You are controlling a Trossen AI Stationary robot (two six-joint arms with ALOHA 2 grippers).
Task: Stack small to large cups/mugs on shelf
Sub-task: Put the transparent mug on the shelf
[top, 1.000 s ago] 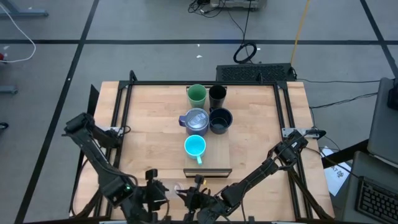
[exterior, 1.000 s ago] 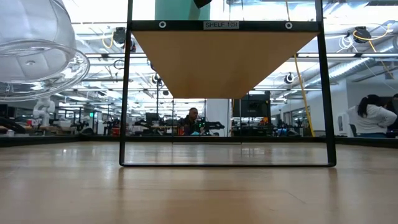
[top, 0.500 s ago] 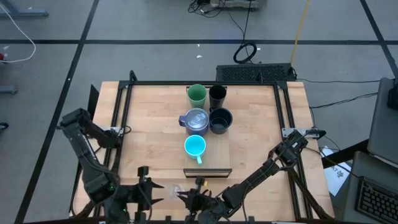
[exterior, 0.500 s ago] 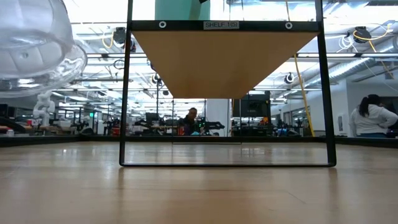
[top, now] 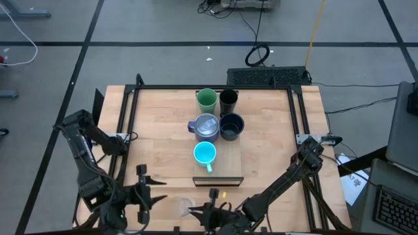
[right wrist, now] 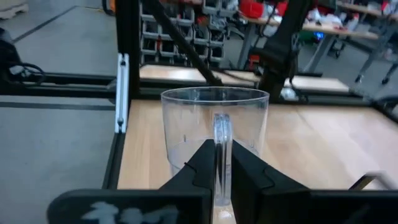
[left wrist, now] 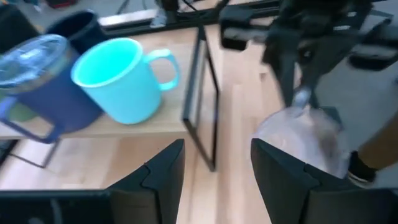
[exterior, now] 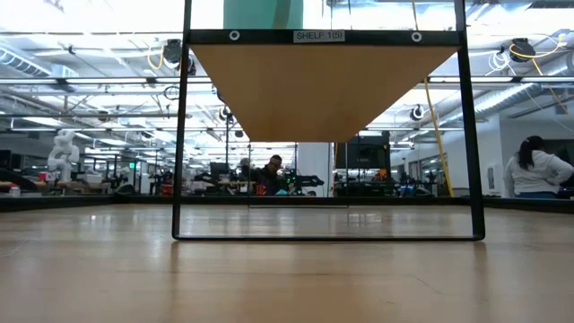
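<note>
Clearly, my right end effector [right wrist: 215,163] pinched the clear glass [right wrist: 214,134] by its handle, apparently upright; the shelf [top: 233,166] lay just ahead; left end effector [left wrist: 217,158] spread, beside.

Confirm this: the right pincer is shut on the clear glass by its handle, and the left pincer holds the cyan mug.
Half wrong. The left pincer is open and holds nothing; the left wrist view shows the cyan mug standing on the shelf. The right pincer does grip the clear glass.

Five vessels sit on the shelf [top: 232,151]: cup [top: 206,100] and tumbler [top: 228,100] far, two mugs [top: 206,126] [top: 232,126] behind the handled mug [top: 205,154]; the glass [top: 183,207] is held in the right pincer.
</note>
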